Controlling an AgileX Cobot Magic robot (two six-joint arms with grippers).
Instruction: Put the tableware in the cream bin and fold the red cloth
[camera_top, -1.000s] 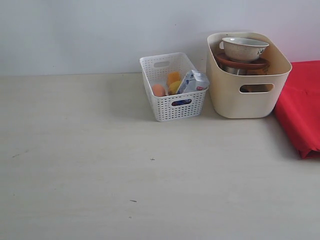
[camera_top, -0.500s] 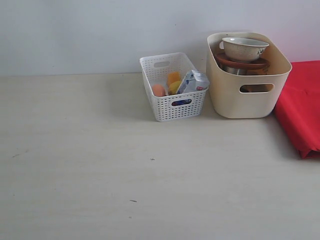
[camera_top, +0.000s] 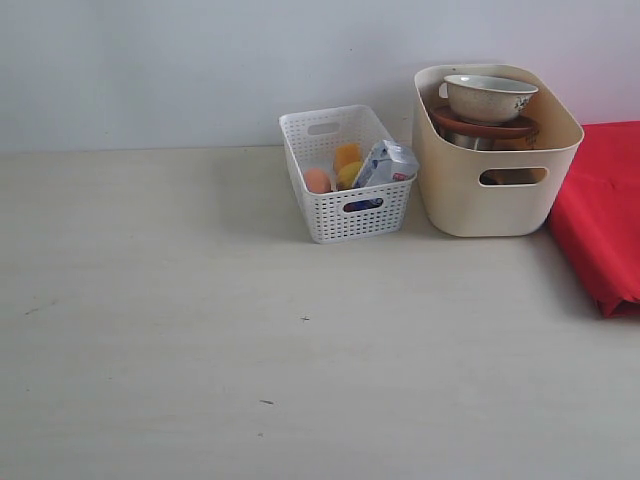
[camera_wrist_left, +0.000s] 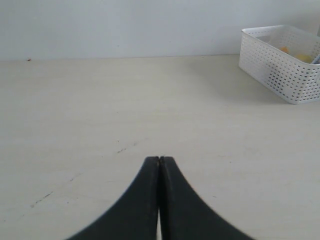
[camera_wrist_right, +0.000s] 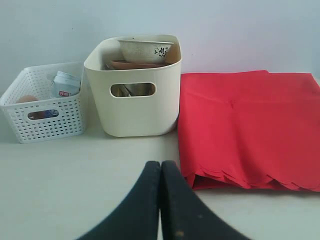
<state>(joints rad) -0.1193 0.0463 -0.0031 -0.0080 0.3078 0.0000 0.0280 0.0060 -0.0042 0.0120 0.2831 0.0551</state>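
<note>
The left claw (camera_wrist_left: 159, 161) is seen pressed together, with nothing between its jaws, above a bare stretch of the pale counter (camera_top: 180, 330). Further right, a white basket (camera_top: 350, 218) with perforated walls is set near the back wall. A carton (camera_top: 386, 162) is leaned inside it beside some small orange and yellow foods (camera_top: 347, 158). The cream bin (camera_top: 470, 205) is placed just to the right of the basket; whether the two touch cannot be told. The tableware is held inside the bin: a pale bowl (camera_top: 490, 96) with a patterned outside is stacked on a reddish-brown plate (camera_top: 480, 129). Dark and metallic shapes are glimpsed through the handle cut-out, but they cannot be identified. The red cloth (camera_top: 603, 215) is laid on the counter at the far right, just beside the bin. It is folded into layers, and scalloped edges are shown along its near side in the right wrist view. The right claw (camera_wrist_right: 160, 164) is likewise pressed together and empty, above the counter in front of the bin and the cloth.
</note>
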